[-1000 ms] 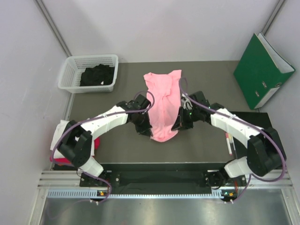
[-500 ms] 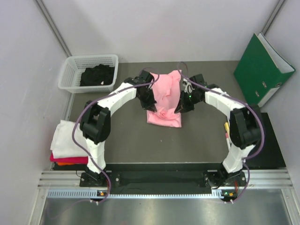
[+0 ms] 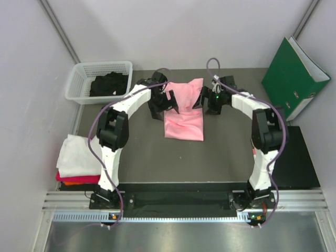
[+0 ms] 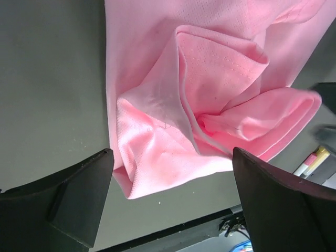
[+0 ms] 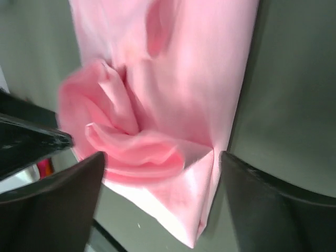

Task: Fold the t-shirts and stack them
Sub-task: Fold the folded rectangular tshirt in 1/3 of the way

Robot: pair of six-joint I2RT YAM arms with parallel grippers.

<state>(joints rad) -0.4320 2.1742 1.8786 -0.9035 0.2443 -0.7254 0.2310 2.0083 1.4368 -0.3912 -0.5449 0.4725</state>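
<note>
Left tool [image 3: 173, 102] and right tool [image 3: 202, 100] have just sprung apart, releasing the pink t-shirt [image 3: 184, 123]: this fold looks laid, though rumpled, on the surface [image 3: 157, 152].

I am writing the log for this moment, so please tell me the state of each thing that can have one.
pink t-shirt: folded over, rumpled, on the table, not held.
left gripper: open, empty.
right gripper: open, empty.
basket: holds a crumpled black t-shirt.
stack of t-shirts: folded, white on top.
green binder: closed, upright.
</note>
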